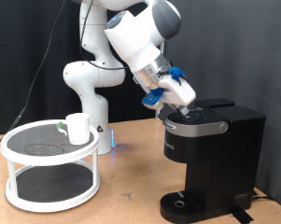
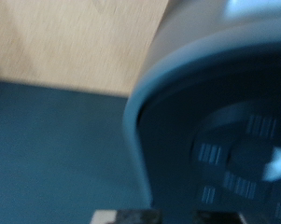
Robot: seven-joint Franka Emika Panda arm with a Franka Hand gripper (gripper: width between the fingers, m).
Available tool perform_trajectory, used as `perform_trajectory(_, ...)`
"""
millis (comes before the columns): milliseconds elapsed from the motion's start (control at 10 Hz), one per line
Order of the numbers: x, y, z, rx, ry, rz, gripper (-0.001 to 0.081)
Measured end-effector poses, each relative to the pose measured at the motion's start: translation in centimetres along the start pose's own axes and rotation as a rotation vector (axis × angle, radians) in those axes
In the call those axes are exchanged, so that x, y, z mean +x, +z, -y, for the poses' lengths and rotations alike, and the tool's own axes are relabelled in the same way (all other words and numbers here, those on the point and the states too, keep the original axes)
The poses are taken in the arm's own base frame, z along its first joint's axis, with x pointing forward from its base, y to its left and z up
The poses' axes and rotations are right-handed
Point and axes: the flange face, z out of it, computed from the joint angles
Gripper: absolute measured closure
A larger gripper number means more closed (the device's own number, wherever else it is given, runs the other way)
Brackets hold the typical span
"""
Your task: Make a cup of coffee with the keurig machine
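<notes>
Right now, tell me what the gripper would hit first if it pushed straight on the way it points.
Most likely the keurig machine: the gripper angles down at its top, and the wrist view's right half is filled by the rounded lid. Whether they already touch is unclear.

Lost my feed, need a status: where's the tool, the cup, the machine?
Tool down at keurig machine lid. Cup on round rack, the exterior view's left. Drip tray bare.

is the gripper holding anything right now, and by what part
Cannot be told: the gripper is down at the coffee maker's lid, fingertips hidden.
</notes>
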Motion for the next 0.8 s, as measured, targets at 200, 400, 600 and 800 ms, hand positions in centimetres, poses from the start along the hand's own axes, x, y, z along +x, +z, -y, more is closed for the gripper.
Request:
perform_trajectory(200, -1.8, -2.0, -1.0, -0.057, -0.004, 0.061, 0.0806)
perform_trajectory(400, -2.3, -2.5, -1.1, -0.082, -0.005, 0.067, 0.0806)
perform_trajectory(600, -1.1, -2.2, -1.7, -0.151, -0.016, 0.032, 0.0806)
perform_trajectory(800, 0.8, -3.1, -2.6, -0.213, -0.024, -0.015, 0.0806)
